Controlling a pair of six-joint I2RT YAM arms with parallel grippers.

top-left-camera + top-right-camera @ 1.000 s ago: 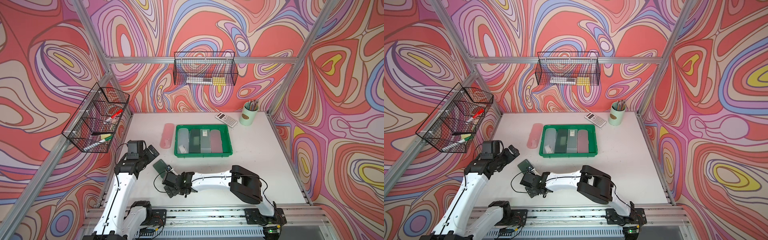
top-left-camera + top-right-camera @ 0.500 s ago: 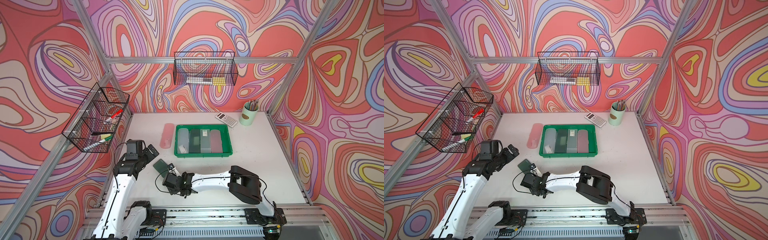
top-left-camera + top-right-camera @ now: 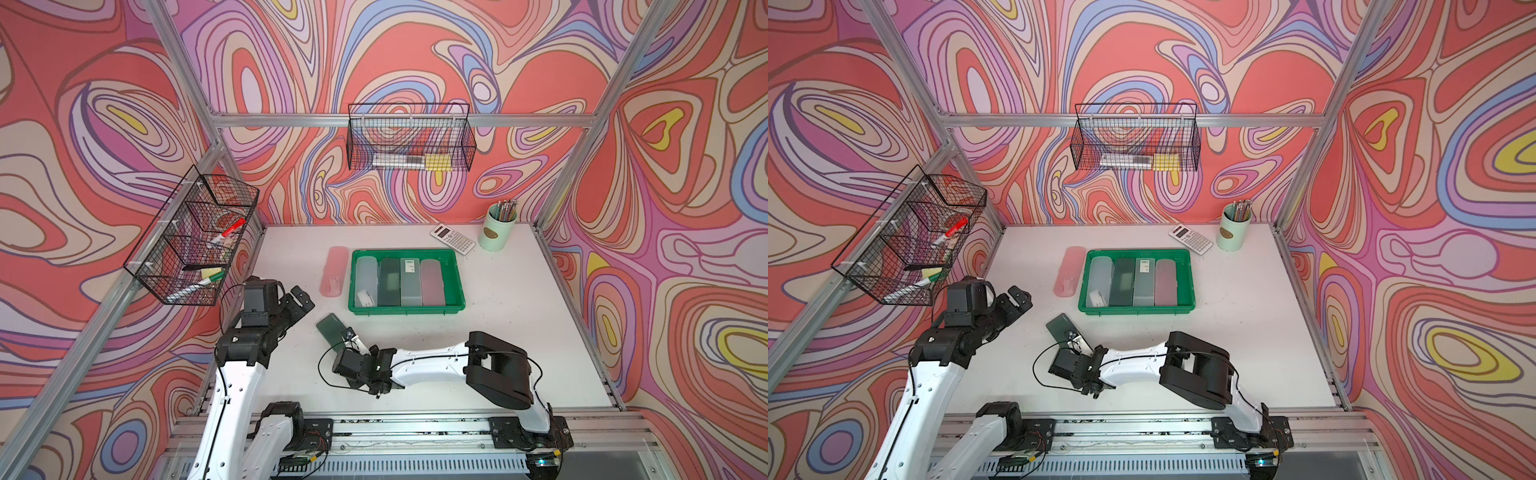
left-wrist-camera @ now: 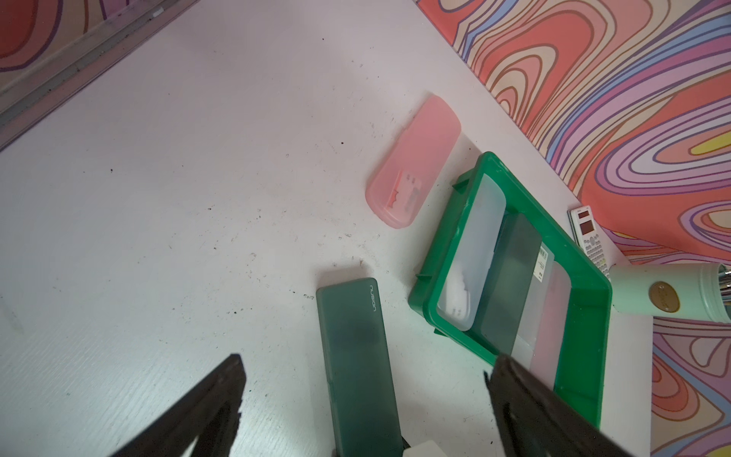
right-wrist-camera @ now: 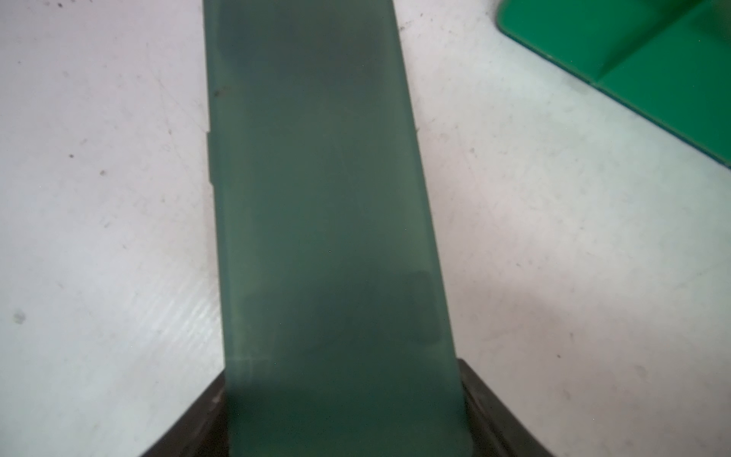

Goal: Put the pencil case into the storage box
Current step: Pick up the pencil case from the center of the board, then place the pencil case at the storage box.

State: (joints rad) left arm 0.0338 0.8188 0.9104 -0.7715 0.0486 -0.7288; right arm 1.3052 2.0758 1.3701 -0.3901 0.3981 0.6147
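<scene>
Dark green and frosted, the pencil case (image 3: 331,328) lies on the white table (image 3: 519,316), near the storage box (image 3: 406,309) but apart from it, off its front left corner; the right gripper (image 3: 346,339) is clamped across the case's near end, a finger (image 5: 190,419) pressed to each long side. Four cases fill the box side by side; a pink case (image 3: 333,271) lies just beside its left wall; the left gripper (image 3: 297,300) hangs above the table, jaws spread, holding nothing.
</scene>
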